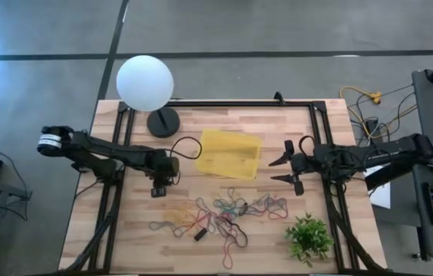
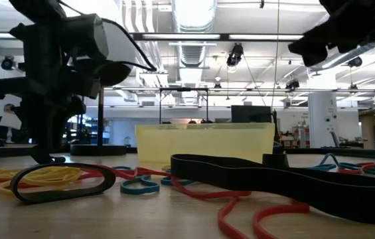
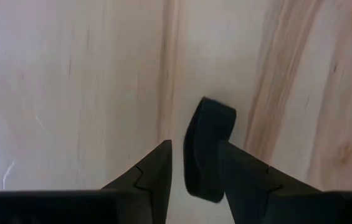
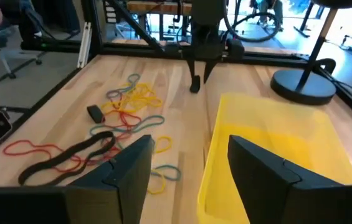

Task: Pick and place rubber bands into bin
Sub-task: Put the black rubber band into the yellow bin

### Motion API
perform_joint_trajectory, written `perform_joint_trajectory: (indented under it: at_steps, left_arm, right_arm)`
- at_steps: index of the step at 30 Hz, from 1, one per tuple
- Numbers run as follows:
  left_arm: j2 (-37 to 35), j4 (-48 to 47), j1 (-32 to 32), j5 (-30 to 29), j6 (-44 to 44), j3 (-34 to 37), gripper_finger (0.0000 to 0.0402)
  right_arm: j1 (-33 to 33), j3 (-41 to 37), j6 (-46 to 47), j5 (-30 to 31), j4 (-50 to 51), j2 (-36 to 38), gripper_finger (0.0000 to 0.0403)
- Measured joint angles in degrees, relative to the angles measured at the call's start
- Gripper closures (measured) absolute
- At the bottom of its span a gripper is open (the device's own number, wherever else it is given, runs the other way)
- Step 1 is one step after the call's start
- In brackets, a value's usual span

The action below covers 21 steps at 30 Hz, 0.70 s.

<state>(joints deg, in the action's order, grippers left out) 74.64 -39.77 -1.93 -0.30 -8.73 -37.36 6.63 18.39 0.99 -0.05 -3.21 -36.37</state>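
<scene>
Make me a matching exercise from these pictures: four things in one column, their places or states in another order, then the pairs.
1. left pincer
2. right pincer
3. bin
4. plant

a. translucent yellow, mid-table
b. open, beside the bin's right edge
c. near right corner
d. part open around a small black band, low over the wood

Pairs: 1-d, 2-b, 3-a, 4-c

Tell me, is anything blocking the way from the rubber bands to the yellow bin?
Nothing visible does. The rubber bands lie on bare wood just in front of the bin, and the small black band sits on their far side from it.
</scene>
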Motion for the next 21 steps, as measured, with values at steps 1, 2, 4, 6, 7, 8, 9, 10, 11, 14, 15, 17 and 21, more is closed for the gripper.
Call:
perform_joint_trajectory:
  at_steps: [1, 2, 4, 6, 7, 8, 9, 10, 11, 14, 15, 17, 21]
  left_arm:
    - [-0.18, 0.33, 0.0, 0.02, -0.68, 0.03, 0.0288]
    - [-0.49, 0.3, 0.0, 0.04, -1.38, 0.18, 0.0288]
    - [-0.81, -0.08, -0.07, 0.42, -2.49, 0.22, 0.0288]
    - [-1.3, -0.58, -0.34, 0.67, -3.29, 0.26, 0.0288]
    - [-1.35, -0.8, -0.54, 0.66, -3.7, 0.26, 0.0288]
    - [-1.32, -0.84, -0.66, 0.68, -4.2, 0.28, 0.0288]
    - [-1.28, -1.11, -0.8, 0.7, -4.41, 0.42, 0.0288]
    - [-1.27, -1.56, -0.99, 0.68, -4.54, 0.74, 0.0288]
    - [-1.1, -1.74, -1.19, 0.68, -4.76, 1.04, 0.0288]
    - [-0.02, -1.84, -1.66, 0.65, -5.85, 1.67, 0.0288]
    - [0.24, -1.84, -1.77, 0.64, -5.94, 1.73, 0.0288]
    - [0.95, -1.57, -1.95, 0.33, -5.94, 1.73, 0.0288]
    - [1.45, -1.45, -1.95, 0.15, -5.94, 1.73, 0.0288]
  right_arm:
    - [0.0, -0.49, -0.03, -0.02, -0.76, 0.41, 0.0204]
    - [0.0, -0.94, 0.01, 0.0, -2.09, 0.75, 0.0204]
    - [0.0, -1.83, 0.09, -0.02, -2.82, 1.82, 0.0204]
    - [0.0, -2.37, 0.16, -0.23, -4.09, 2.28, 0.0204]
    - [0.0, -2.74, 0.35, -0.24, -4.44, 2.55, 0.0204]
    - [0.01, -3.12, 0.36, -0.28, -4.56, 2.88, 0.0204]
    - [0.12, -3.44, 0.37, -0.41, -5.01, 2.96, 0.0204]
    - [0.3, -3.61, 0.39, -0.44, -5.33, 2.9, 0.0204]
    - [0.35, -3.7, 0.38, -0.42, -5.32, 2.92, 0.0204]
    - [0.39, -3.78, 0.85, -0.45, -5.58, 2.85, 0.0204]
    - [0.37, -3.78, 0.85, -0.44, -5.57, 2.88, 0.0204]
    - [0.39, -3.78, 0.62, -0.46, -5.65, 2.9, 0.0204]
    - [0.38, -3.78, 0.52, -0.46, -6.0, 2.94, 0.0204]
